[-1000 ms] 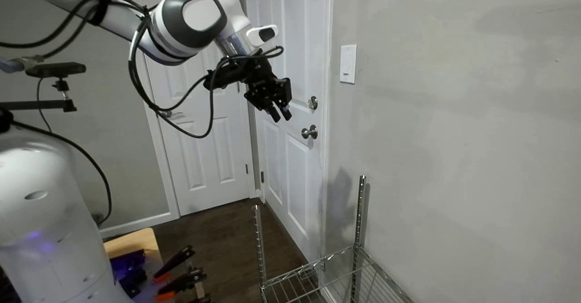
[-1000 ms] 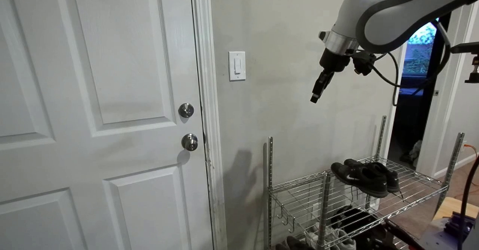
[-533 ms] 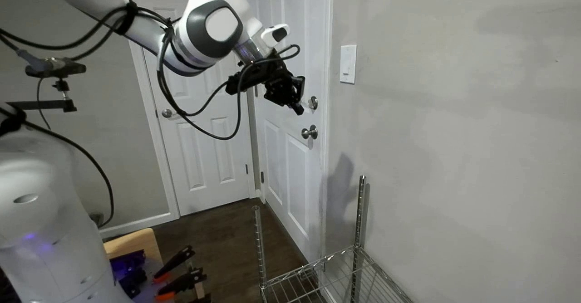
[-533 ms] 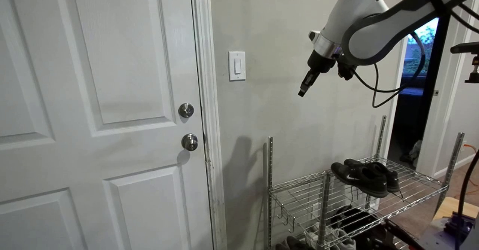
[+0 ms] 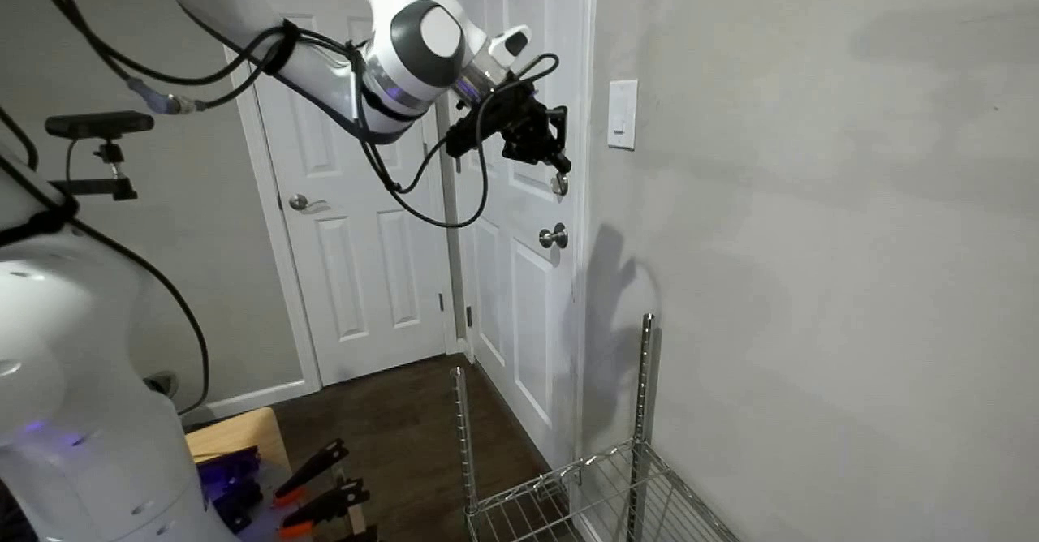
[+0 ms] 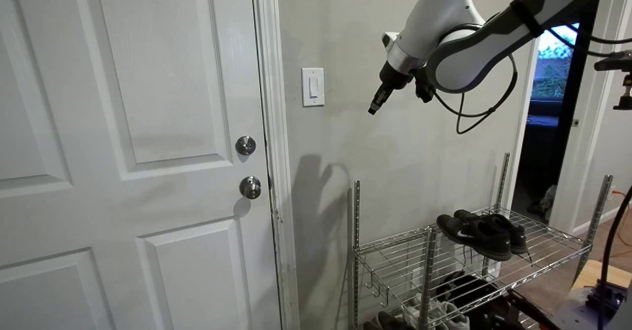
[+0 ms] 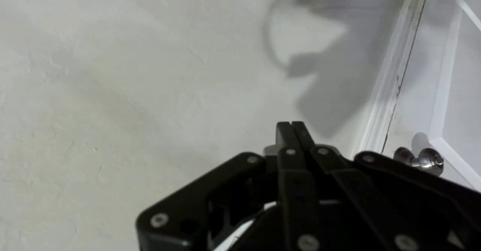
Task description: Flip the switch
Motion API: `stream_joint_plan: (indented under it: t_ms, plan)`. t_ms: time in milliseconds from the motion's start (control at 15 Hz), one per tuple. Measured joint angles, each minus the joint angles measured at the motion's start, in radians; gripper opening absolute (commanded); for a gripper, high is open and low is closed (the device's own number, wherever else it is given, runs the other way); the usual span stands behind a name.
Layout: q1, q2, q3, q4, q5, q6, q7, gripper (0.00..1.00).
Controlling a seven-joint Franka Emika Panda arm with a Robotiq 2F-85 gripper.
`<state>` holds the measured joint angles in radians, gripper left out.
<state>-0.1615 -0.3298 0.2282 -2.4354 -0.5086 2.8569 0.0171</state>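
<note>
The switch is a small white upright plate on the grey wall beside the door frame. It shows in both exterior views, with plate and rocker in view [image 5: 622, 114] [image 6: 313, 87]. My gripper [image 5: 562, 162] is black and angled downward, left of the switch and a little lower there. In an exterior view the gripper [image 6: 373, 110] is right of the switch and slightly lower, apart from it. In the wrist view the gripper [image 7: 291, 125] is shut with its fingertips together and nothing between them. A white strip shows behind its linkages; I cannot tell whether it is the switch.
The white panelled door [image 6: 153, 83] has a round silvery knob [image 6: 250, 187] and a lock [image 6: 245, 145] above it. A wire shelf [image 6: 543, 269] with upright metal posts [image 5: 645, 380] stands below the arm against the wall. Black shoes [image 6: 476, 233] lie on it.
My gripper has moved up and right in an exterior view, up and left towards the switch in an exterior view. Its fingers looked slightly apart one second ago and are now together.
</note>
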Motion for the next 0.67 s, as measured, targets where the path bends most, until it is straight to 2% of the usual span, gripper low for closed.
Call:
stream_joint_plan:
  t_ms: [333, 667]
  plan:
    - [-0.102, 0.055, 0.092, 0.084, -0.14, 0.083, 0.158, 0.03]
    - [-0.139, 0.094, 0.152, 0.138, -0.171, 0.112, 0.244, 0.03]
